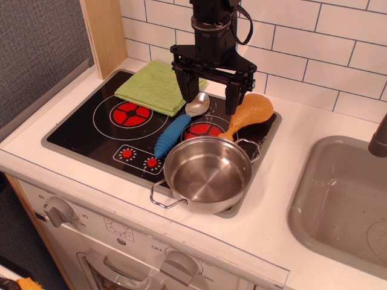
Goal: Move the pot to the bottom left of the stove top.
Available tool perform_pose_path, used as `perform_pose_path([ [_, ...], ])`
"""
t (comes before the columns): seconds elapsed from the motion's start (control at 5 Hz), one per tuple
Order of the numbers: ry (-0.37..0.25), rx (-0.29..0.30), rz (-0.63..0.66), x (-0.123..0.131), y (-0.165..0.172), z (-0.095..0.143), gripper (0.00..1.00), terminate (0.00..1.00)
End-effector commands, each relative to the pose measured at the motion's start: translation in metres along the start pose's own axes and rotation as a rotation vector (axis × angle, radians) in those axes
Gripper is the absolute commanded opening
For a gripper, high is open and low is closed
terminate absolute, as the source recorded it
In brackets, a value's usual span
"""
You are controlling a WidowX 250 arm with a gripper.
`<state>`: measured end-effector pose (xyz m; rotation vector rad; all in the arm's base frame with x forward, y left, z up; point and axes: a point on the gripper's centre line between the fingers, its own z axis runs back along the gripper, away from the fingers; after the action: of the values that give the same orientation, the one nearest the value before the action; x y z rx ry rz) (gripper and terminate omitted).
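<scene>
The shiny steel pot [208,174] with two wire loop handles sits upright on the front right corner of the black stove top [84,130], partly covering the right red burner [204,130]. My gripper [210,96] hangs above the back of the stove, behind the pot and apart from it. Its two black fingers [186,90] are spread wide and hold nothing. The left burner [129,113] is bare.
A silver spoon with a blue handle [172,136] lies beside the pot. A green cloth [155,87] covers the stove's back edge. An orange plastic chicken leg [249,113] lies at the back right. A grey sink [338,205] is on the right.
</scene>
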<state>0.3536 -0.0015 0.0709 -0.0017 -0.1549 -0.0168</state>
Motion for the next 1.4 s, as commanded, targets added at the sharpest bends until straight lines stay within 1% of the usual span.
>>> perform_pose_path([
  [0.0,0.0,0.0,0.0,0.0,0.0,0.0,1.0,0.0],
  [0.2,0.041,0.018,0.03,-0.017,0.008,-0.009,1.0,0.0],
  [0.4,0.097,0.065,0.008,-0.035,0.008,-0.022,1.0,0.0],
  [0.6,0.151,0.088,-0.016,-0.055,0.008,-0.035,1.0,0.0],
  [0.8,0.18,0.083,-0.022,-0.063,0.009,-0.044,1.0,0.0],
  [1.2,0.171,0.074,-0.038,-0.068,0.006,-0.044,1.0,0.0],
])
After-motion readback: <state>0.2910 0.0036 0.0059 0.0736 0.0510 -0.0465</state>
